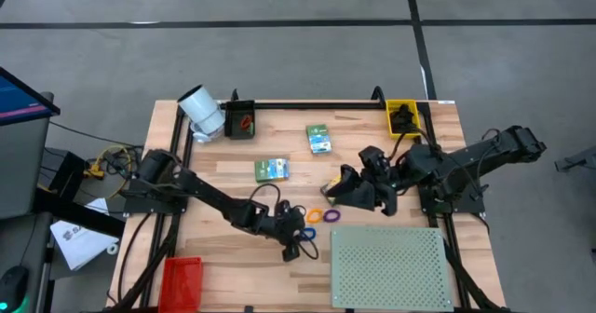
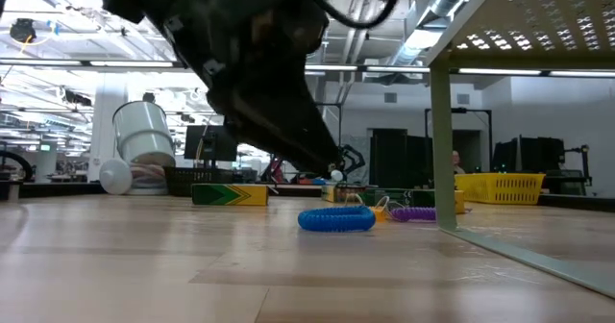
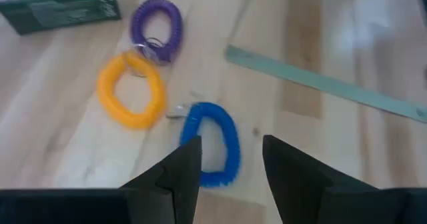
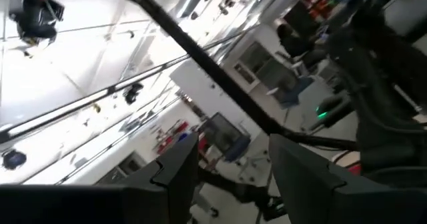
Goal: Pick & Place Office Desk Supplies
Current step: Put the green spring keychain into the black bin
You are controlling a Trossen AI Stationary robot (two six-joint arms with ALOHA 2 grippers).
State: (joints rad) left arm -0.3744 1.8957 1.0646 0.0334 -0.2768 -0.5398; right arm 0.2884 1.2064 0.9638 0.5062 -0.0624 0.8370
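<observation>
Red tray (image 1: 182, 281): at 7 o'clock on the desk (image 1: 233, 183); shallow plastic, probably a drop bin.
White cylinder (image 1: 201, 111): at 11 o'clock, standing roughly upright; smooth, not part of the supplies.
Black bin (image 1: 240, 119): beside the cylinder at the far edge; something orange inside, too small to tell.
Green boxes: one (image 1: 272, 170) just left of centre, one (image 1: 319, 139) toward 12 o'clock; flat printed cartons lying face up, easy to grip across.
Left pincer (image 3: 230, 159): low over the desk at 6 o'clock, jaws parted and empty, straddling the near end of the blue ring (image 3: 212, 144); judged lined up for a grasp.
Rings: coiled springy plastic loops; orange ring (image 3: 130, 91) and purple ring (image 3: 157, 28) lie touching, just past the blue one.
Right pincer (image 4: 233, 159): right of centre, tilted up toward the ceiling; jaws parted, holding nothing, apparently waiting.
Perforated board (image 1: 389, 266): at 5 o'clock, pale green, raised on legs.
Yellow bin (image 1: 403, 116): at 1 o'clock; dark items inside.
</observation>
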